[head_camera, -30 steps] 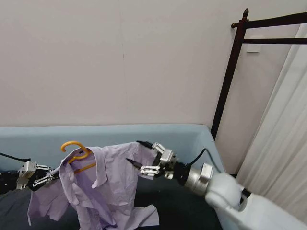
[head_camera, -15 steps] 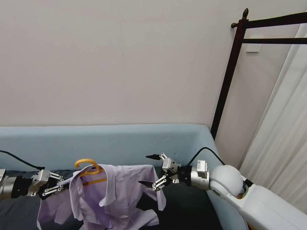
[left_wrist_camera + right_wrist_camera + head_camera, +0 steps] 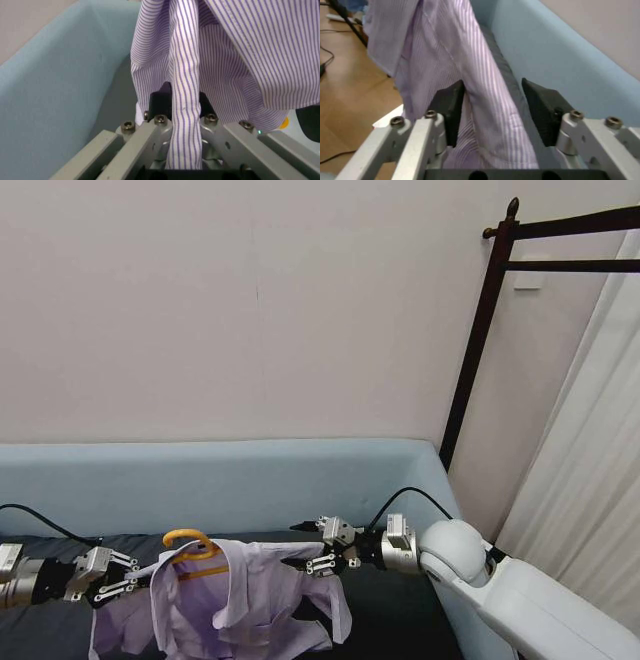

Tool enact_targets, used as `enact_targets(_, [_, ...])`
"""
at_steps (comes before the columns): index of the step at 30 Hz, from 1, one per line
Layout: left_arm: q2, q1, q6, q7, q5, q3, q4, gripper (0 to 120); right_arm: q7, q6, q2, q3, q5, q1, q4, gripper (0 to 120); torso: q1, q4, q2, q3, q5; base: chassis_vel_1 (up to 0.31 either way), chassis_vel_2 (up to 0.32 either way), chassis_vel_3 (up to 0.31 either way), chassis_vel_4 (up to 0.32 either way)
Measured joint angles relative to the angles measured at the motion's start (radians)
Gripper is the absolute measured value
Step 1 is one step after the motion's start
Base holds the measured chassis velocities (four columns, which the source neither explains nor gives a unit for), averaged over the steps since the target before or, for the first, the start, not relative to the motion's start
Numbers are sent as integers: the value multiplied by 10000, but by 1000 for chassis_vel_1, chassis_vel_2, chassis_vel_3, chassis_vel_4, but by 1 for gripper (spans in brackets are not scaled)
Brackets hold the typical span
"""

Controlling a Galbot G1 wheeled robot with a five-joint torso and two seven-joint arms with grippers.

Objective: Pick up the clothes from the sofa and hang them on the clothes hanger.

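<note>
A purple striped shirt (image 3: 240,595) on an orange hanger (image 3: 185,537) hangs low over the dark seat of the light blue sofa (image 3: 250,475). My left gripper (image 3: 128,575) holds it at the left shoulder. In the left wrist view a fold of the shirt (image 3: 240,56) runs down between the fingers of that gripper (image 3: 182,112), which is shut on it. My right gripper (image 3: 305,548) is at the other shoulder. Its dark pads (image 3: 451,108) stand apart, and the shirt cloth (image 3: 445,56) hangs loosely between them.
A dark wooden clothes rack (image 3: 480,330) stands at the right, past the sofa's end, with its top bar high up. A white curtain (image 3: 590,460) hangs beside it. The plain wall is behind the sofa back. Wooden floor (image 3: 350,112) lies beyond the seat.
The shirt and hanger have come down and to the right, toward the seat. My right gripper has come down and is closing on the shoulder. The left arm has gone down with the shirt.
</note>
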Motion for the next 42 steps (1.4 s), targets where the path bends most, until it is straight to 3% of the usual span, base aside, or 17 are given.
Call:
enact_targets(5, [-3,-127,-62,3,34,92,13,1,-788,115,30,123,-115,-12,-94,30,0,1,0,0,-1,0,0,0,0])
enact_targets(10, [-12,-251,-159,3,87,199,30,1,-1393,217,12,281,-244,-109,-120,8,0,0,0,0,0,0,0,0,0])
enact_targets(17, [-63,-375,-816,-159,84,341,138,4,-1645,327,-49,495,-216,-237,-130,6,0,-1,0,-1,0,0,0,0,0])
enact_targets(21, [-116,-508,-1698,-400,-36,301,520,18,-1538,285,-234,756,-45,-344,-16,6,0,2,-1,0,0,0,0,0,0])
enact_targets(23, [-155,-643,-2288,-632,-660,104,987,29,-1409,164,-545,1036,275,-410,155,6,0,0,0,0,0,0,0,0,0])
enact_targets(25, [-153,-660,-2429,-721,-974,14,1126,32,-1362,125,-681,1130,372,-431,225,6,0,-1,0,0,0,0,0,0,0])
enact_targets(28, [-110,-704,-2597,-1128,-2618,-387,1465,47,-399,-347,-1312,1455,1274,-515,760,5,0,0,-1,0,2,0,0,0,0])
enact_targets(30, [-110,-697,-2597,-1242,-2958,-439,1472,49,-124,-485,-1416,1503,1547,-519,894,5,0,0,0,-1,3,0,0,0,0])
enact_targets(32, [-159,-522,-2586,-1845,-4092,-637,1282,63,923,-954,-1786,1729,2919,-498,1384,5,0,-1,0,-1,1,0,0,0,0])
enact_targets(35, [-273,-271,-2552,-2309,-4508,-751,941,69,1602,-1146,-1986,1928,4012,-468,1775,5,0,0,0,-2,1,0,0,0,0])
enact_targets(37, [-644,9,-2512,-2732,-4429,-799,547,81,2039,-1139,-2112,2104,4748,-611,2116,4,-1,1,2,-3,-1,0,0,0,0])
enact_targets(42, [-1334,389,-2516,-2913,-3906,-800,298,98,2412,-544,-1882,2209,4735,-1352,2208,0,-1,-1,0,0,0,0,0,0,0])
